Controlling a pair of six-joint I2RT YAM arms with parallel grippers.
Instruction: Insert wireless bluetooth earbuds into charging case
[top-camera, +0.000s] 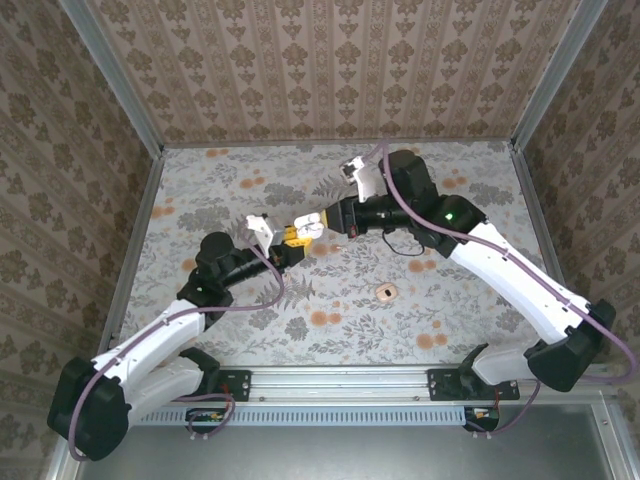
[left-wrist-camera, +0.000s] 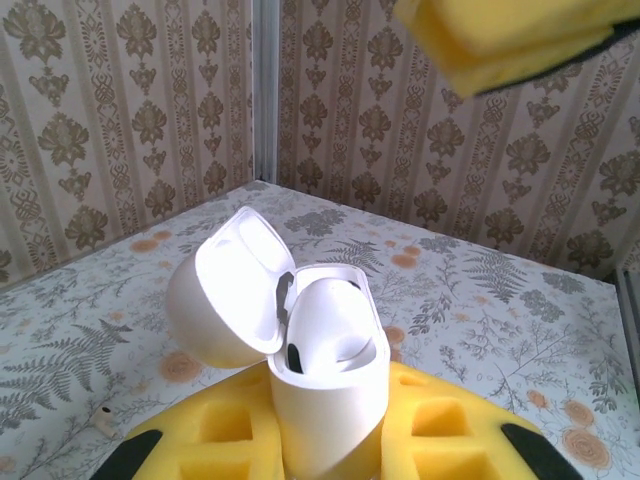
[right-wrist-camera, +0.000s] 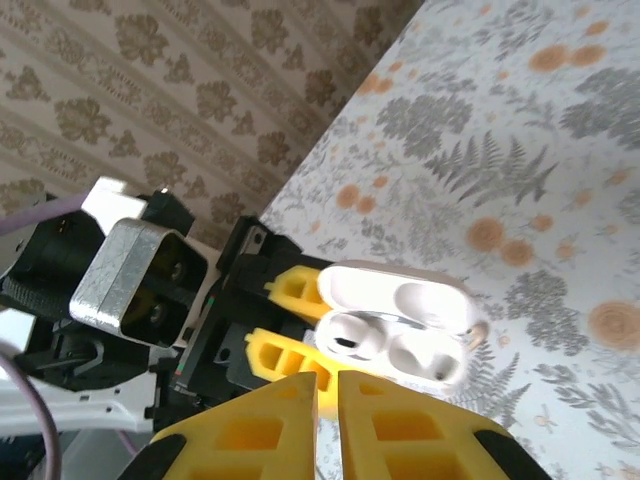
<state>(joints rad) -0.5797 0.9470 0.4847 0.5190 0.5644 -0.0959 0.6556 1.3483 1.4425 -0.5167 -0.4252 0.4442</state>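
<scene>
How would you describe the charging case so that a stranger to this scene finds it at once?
Start at the middle of the flowered table, where both arms meet. There the left gripper clamps the charging case between yellow fingers. Unlike the pinkish disc lying nearer the bases, it is a glossy white box, lid open, one earbud seated inside.

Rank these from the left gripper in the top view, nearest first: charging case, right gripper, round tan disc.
1. charging case: held in the fingers of the left gripper, at table centre.
2. right gripper: just past the case, up and to the right.
3. round tan disc: on the table, off to the right and toward the bases.
</scene>
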